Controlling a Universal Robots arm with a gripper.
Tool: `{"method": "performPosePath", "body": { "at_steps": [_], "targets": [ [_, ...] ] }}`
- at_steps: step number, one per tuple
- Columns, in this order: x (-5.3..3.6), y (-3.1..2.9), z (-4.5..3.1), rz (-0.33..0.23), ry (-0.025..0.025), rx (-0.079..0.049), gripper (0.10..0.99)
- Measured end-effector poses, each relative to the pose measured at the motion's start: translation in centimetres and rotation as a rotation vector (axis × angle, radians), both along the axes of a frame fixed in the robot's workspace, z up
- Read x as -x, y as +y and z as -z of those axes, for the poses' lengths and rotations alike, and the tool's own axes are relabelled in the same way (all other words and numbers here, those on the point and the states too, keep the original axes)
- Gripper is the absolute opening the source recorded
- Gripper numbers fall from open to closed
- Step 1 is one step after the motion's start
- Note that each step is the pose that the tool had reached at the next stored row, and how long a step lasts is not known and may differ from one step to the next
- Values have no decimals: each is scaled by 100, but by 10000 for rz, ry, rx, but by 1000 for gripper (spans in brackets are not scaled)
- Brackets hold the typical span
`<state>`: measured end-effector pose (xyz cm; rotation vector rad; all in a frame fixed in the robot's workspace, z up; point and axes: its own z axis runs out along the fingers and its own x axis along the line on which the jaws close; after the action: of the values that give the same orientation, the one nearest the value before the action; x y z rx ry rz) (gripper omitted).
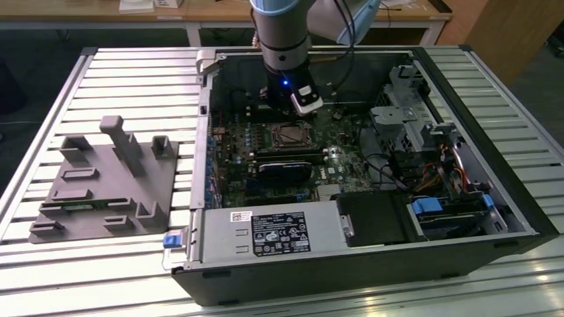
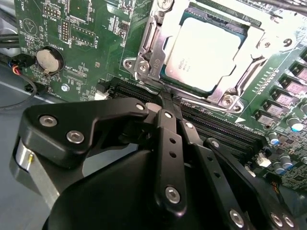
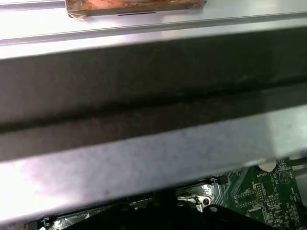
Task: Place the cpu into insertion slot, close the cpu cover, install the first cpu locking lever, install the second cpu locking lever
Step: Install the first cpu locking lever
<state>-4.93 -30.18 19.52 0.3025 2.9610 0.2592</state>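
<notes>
A pale silver square cpu (image 2: 201,50) lies flat inside the insertion slot (image 2: 163,79), a dark socket on the green motherboard. The cpu cover (image 2: 218,91), a silver metal frame with a cut-out centre, lies closed around the chip's edges. In the exterior view the socket (image 1: 289,135) sits mid-board.

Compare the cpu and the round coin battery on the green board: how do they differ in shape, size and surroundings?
The cpu is square; the coin battery is round. The cpu's face is much larger than the coin battery's. The cpu sits inside the metal cpu cover frame; the coin battery sits in its own small holder, with no frame over it. Both show pale silver faces and lie flat on the green motherboard.
</notes>
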Motion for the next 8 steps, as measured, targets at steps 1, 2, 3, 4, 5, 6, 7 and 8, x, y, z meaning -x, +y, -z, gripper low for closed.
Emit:
{"method": "performPosePath", "body": {
  "at_steps": [1, 2, 3, 4, 5, 6, 7, 8],
  "targets": [
    [-3, -3, 3, -5, 0, 2, 106],
    [-6, -6, 5, -9, 0, 2, 106],
    [-9, -9, 8, -14, -2, 2, 106],
    [-12, -14, 10, -19, -2, 3, 106],
    [-16, -21, 10, -21, -4, 17, 106],
    [-23, -24, 15, -31, -11, -4, 106],
    [-25, -30, 14, -33, -7, 5, 106],
    [-26, -35, 12, -35, -3, 15, 106]
  ]
}}
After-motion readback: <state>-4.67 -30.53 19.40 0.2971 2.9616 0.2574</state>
